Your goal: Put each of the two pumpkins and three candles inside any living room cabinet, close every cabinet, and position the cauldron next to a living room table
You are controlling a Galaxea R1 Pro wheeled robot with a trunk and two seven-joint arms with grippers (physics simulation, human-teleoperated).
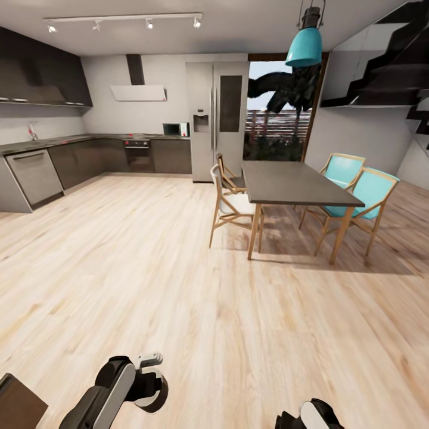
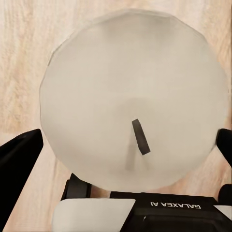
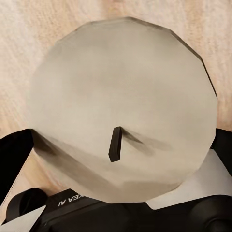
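Over pale wood floor [image 1: 149,268] near the dining table [image 1: 295,182], each low-held gripper clamps one candle: left gripper [image 2: 128,145] around left candle [image 2: 133,96], right gripper [image 3: 121,145] around right candle [image 3: 123,106].

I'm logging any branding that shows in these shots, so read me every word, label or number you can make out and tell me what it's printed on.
"GALAXEA AI", upside down, on the black body of the left claw, behind the candle it holds.
"...EA AI", upside down and partly hidden, on the right claw, behind its candle.
Fridge panel, oven and microwave: nothing readable, too small.
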